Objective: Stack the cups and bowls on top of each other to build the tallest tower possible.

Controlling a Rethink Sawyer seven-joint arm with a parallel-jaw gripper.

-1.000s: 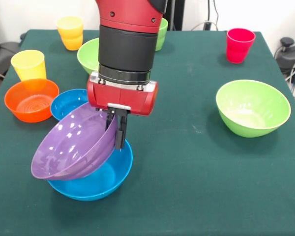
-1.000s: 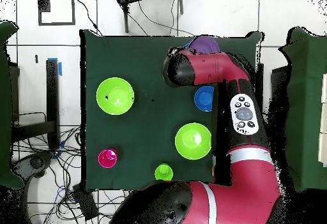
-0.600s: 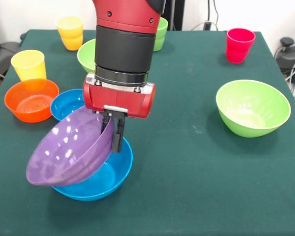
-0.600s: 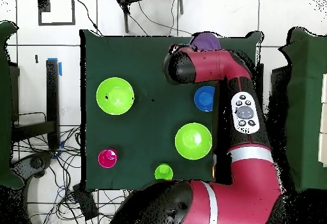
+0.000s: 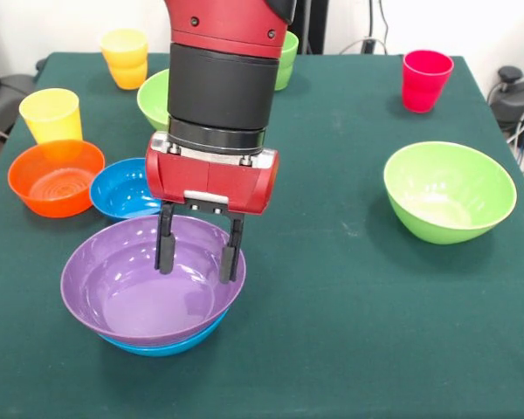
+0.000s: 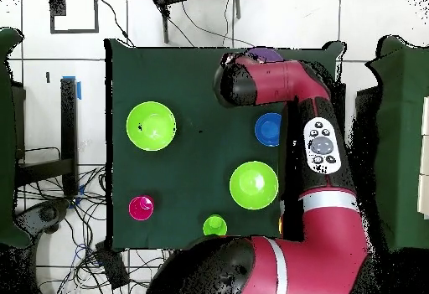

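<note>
The wide purple bowl (image 5: pixel 131 292) sits level inside the large blue bowl (image 5: pixel 170 344), whose rim shows just beneath it; these two form the tower. My gripper (image 5: pixel 198 253) hangs open right over the purple bowl's far side, fingers spread and holding nothing. One large light green bowl (image 5: pixel 450 190) stands alone at the right, another (image 5: pixel 155 98) is partly hidden behind the arm. The small blue bowl (image 5: pixel 120 188) and orange bowl (image 5: pixel 52 179) sit at the left. The yellow cup (image 5: pixel 51 113), orange-yellow cup (image 5: pixel 125 57), green cup (image 5: pixel 288 57) and red cup (image 5: pixel 425 78) stand at the far side.
In the overhead view the arm (image 6: pixel 285 85) covers the gripper and most of the purple bowl (image 6: pixel 266 54). The green bowls (image 6: pixel 151 126) (image 6: pixel 253 184), small blue bowl (image 6: pixel 268 129), red cup (image 6: pixel 141 208) and green cup (image 6: pixel 214 224) show on the green cloth (image 6: pixel 201 81).
The purple bowl was held tilted over the large blue bowl. The gripper has opened and the bowl has dropped level into the blue one.
</note>
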